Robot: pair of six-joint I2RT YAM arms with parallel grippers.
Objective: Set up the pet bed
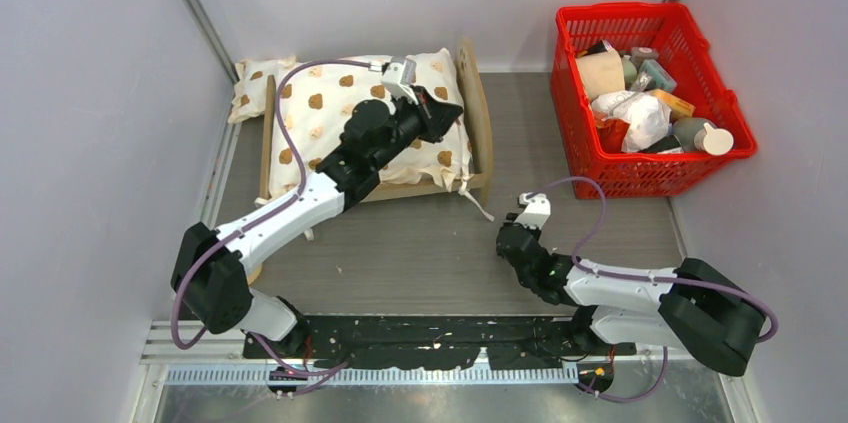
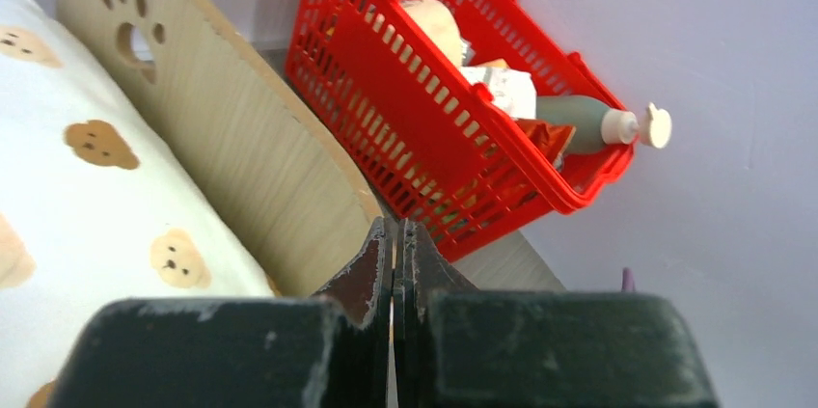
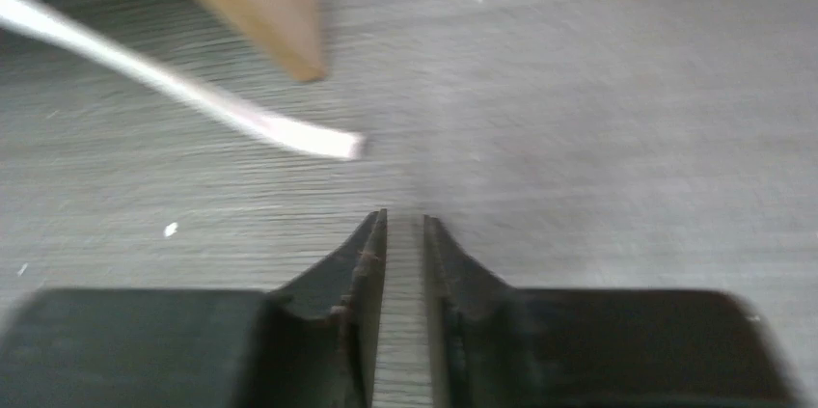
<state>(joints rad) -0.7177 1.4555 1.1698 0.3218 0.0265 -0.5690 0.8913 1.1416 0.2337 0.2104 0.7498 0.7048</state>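
The pet bed [image 1: 478, 108] lies at the back left, its arched headboard with the paw-print cutout [image 2: 231, 128] at the right end. A cream bear-print cushion [image 1: 320, 113] covers the base, so no striped fabric shows. A small bear-print pillow [image 1: 255, 78] sits at the bed's far left end. My left gripper [image 1: 450, 108] hovers over the cushion [image 2: 87, 196] beside the headboard; in its wrist view the left gripper [image 2: 394, 225] is shut on nothing. My right gripper [image 1: 506, 233] is low over the table near the bed's front right corner. Seen from the wrist, the right gripper [image 3: 405, 220] has a narrow gap between its fingers, empty.
A red basket [image 1: 600, 168] of bottles and packets stands at the back right, close to the headboard [image 2: 415, 109]. A white tie strap [image 1: 478, 205] trails from the bed's corner onto the table [image 3: 193, 99]. Grey walls close in the left, back and right sides.
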